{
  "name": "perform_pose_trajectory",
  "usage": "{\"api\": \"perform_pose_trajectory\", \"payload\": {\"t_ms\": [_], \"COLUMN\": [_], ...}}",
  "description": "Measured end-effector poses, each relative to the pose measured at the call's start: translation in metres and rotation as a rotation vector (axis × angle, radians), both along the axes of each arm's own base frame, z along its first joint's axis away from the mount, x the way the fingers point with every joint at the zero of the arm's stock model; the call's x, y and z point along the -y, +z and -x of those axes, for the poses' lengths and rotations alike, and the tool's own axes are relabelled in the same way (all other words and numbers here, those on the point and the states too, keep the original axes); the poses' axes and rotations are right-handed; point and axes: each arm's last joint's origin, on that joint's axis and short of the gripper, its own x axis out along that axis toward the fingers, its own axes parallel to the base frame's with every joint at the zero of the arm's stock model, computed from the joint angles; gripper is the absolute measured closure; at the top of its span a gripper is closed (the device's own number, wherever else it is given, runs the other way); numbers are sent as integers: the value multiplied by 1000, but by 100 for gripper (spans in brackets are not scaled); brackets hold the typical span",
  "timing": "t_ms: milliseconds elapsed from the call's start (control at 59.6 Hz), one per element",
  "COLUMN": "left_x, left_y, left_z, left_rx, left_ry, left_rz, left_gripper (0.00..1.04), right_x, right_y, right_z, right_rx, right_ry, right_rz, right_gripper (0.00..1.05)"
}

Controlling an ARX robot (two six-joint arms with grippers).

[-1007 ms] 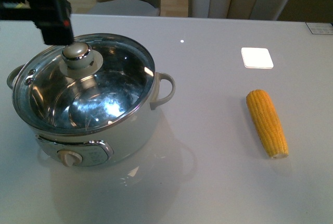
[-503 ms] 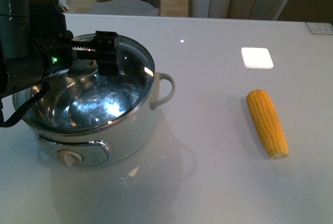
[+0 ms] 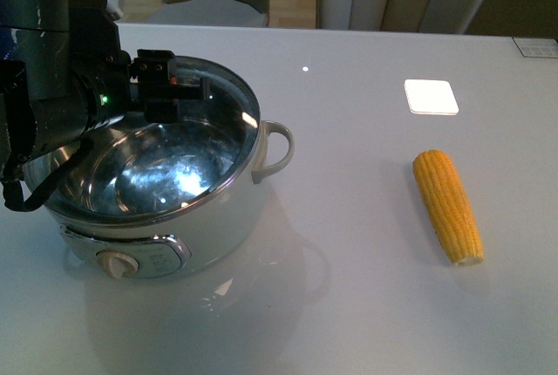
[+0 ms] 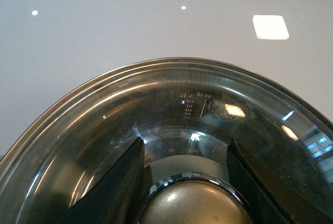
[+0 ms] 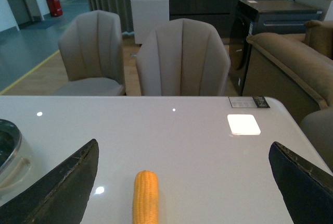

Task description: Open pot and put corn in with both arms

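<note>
Two fingers of our left gripper [image 4: 186, 146] flank the lid knob [image 4: 192, 206] of the pot [image 3: 218, 209]; we cannot tell whether they grip it. Our right gripper [image 5: 183, 151] gapes wide above the corn [image 3: 447, 205], which lies on the table [image 3: 349, 131] well right of the pot.

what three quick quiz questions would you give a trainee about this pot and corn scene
1. True or false: the glass lid is already off the pot.
2. Where is the corn cob? A) inside the pot B) lying on the table C) held in the right claw
3. Fill in: the left claw has its fingers on either side of the lid's ____.

Key: 1 false, the lid is on. 2 B. 3 knob.
</note>
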Motion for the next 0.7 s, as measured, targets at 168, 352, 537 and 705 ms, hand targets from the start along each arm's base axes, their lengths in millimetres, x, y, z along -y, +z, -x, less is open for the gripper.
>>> {"api": "perform_pose_trajectory", "payload": {"t_ms": [168,352,537,705], "left_x": [0,-1,-5,-16], "left_y": [0,3,18,49], "left_z": [0,0,1,-1], "left_rx": [1,-3,-3,66], "left_ry": [6,9,21,63], "left_rz": [-5,-14,-28,-18], "left_gripper": [62,63,63,63], "right_x": [0,0,0,0], "right_y": [0,0,0,0], "right_z": [0,0,0,0], "right_rx": [0,0,0,0], "right_ry": [0,0,0,0], "right_rz": [0,0,0,0], "right_gripper": [9,9,9,9]}}
